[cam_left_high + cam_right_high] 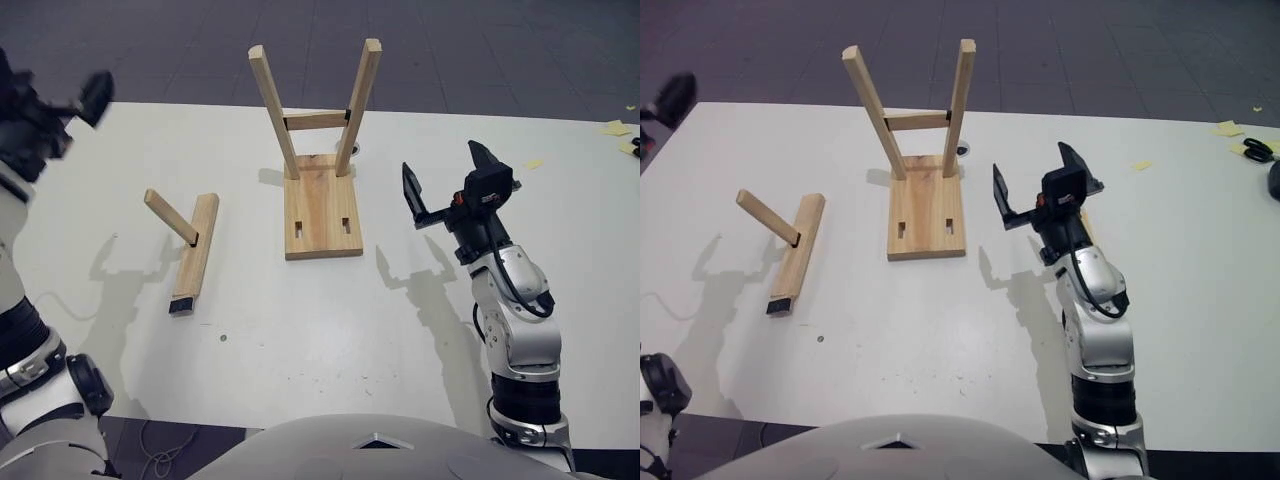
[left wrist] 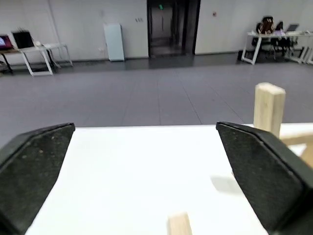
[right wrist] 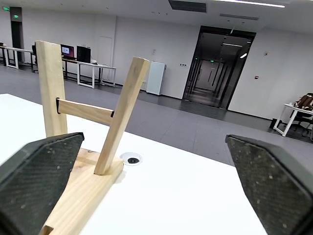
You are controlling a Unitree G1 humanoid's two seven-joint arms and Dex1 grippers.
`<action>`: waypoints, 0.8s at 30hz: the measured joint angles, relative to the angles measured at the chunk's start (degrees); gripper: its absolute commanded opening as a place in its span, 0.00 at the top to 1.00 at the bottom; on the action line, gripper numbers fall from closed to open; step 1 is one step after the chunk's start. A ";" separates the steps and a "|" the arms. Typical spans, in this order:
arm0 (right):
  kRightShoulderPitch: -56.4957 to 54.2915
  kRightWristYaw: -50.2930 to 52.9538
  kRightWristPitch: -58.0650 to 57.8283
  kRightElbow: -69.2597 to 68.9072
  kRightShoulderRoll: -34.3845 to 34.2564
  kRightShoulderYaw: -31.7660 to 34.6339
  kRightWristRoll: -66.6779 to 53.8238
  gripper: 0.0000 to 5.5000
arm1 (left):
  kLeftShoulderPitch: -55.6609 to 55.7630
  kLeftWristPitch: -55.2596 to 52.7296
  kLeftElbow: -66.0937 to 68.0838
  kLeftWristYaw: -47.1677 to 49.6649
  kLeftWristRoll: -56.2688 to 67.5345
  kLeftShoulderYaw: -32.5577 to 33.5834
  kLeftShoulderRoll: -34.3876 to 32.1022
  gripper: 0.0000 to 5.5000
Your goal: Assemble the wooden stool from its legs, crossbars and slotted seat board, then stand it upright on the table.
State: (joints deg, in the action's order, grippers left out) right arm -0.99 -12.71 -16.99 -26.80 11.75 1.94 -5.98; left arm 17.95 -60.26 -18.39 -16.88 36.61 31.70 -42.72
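The slotted seat board (image 1: 322,212) lies flat on the white table (image 1: 300,330), towards the far side. Two legs (image 1: 274,110) joined by a crossbar (image 1: 316,120) stand up from its far end; two slots near its front end are empty. To its left lies a loose leg (image 1: 196,255) with a crossbar (image 1: 170,216) sticking up from it. My right gripper (image 1: 448,180) hangs open just right of the board, holding nothing. My left gripper (image 1: 55,105) is raised at the far left table corner, its pads (image 2: 34,166) wide apart and empty.
A round cable hole (image 1: 355,148) sits in the table behind the board. Yellow paper scraps (image 1: 618,128) and scissors (image 1: 1258,150) lie at the far right edge. A thin cable (image 1: 660,305) trails at the left edge.
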 measured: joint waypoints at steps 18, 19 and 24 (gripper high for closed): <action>5.22 1.40 -1.08 -2.91 -0.33 -0.28 0.06 0.02 | -23.27 -0.72 -12.41 -7.92 -6.25 -18.64 -7.15 0.02; 5.22 1.45 -1.08 -2.90 -0.37 -0.38 0.06 0.02 | -23.85 -0.06 -12.28 -7.88 -6.90 -19.66 -6.64 0.02; 4.86 1.78 -1.08 -2.86 -0.68 -1.00 0.19 0.02 | -26.62 3.61 -7.43 -7.58 -10.06 -23.32 -3.13 0.07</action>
State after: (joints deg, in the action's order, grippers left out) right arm 3.88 -10.92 -18.07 -29.67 11.07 0.94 -5.79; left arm -8.67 -56.65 -25.82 -24.46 26.55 8.38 -45.85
